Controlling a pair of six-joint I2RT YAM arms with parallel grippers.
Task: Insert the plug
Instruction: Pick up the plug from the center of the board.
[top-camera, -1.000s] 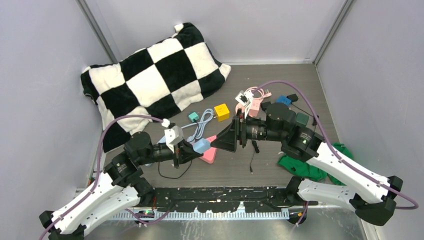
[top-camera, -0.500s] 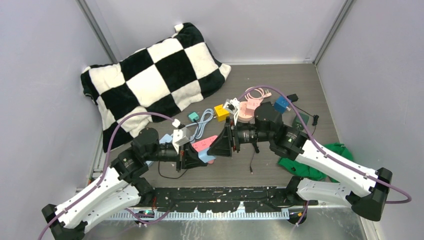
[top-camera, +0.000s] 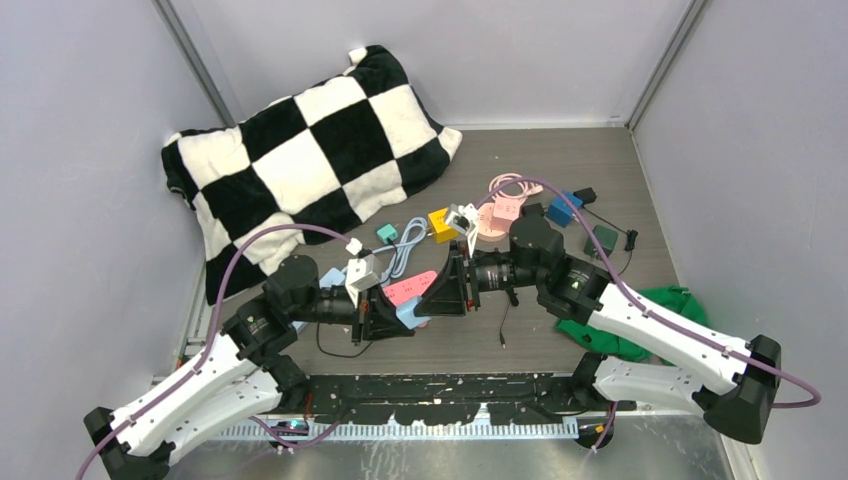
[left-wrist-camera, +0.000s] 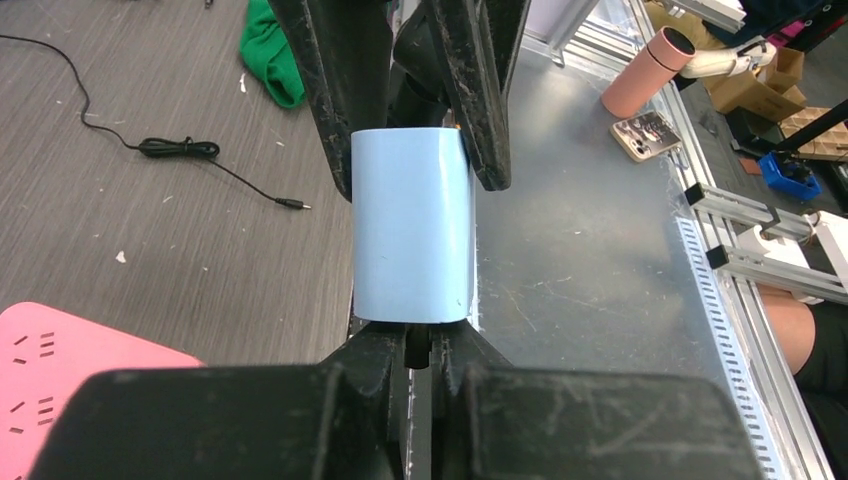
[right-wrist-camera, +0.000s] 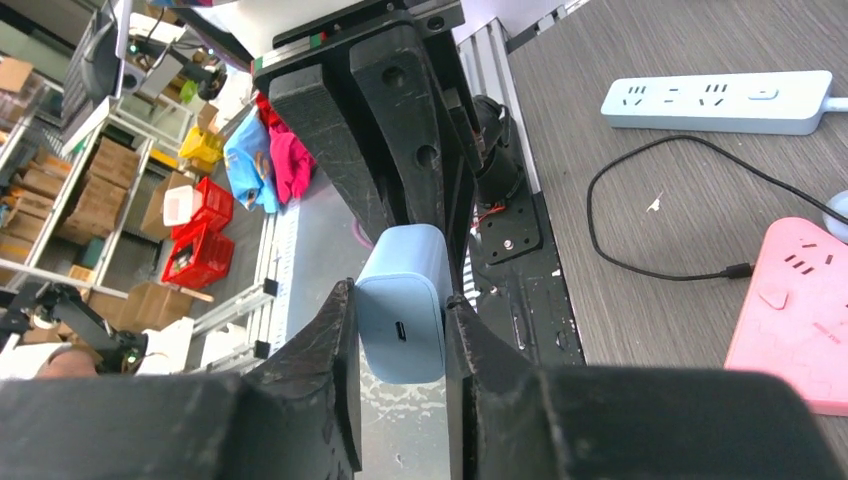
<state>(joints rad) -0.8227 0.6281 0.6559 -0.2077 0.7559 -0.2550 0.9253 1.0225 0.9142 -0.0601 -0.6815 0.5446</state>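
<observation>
Robot lab/test cell: grey partition walls, alu extrusion frame at the edge, stacked cardboard boxes + red crates in bg.

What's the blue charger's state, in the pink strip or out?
Out: left fingers and right fingers hold the blue charger apart from the pink strip.

I'm seeing the grey table carrying 1 checkered pillow, 1 pink power strip, 1 yellow block and 1 green cloth.
</observation>
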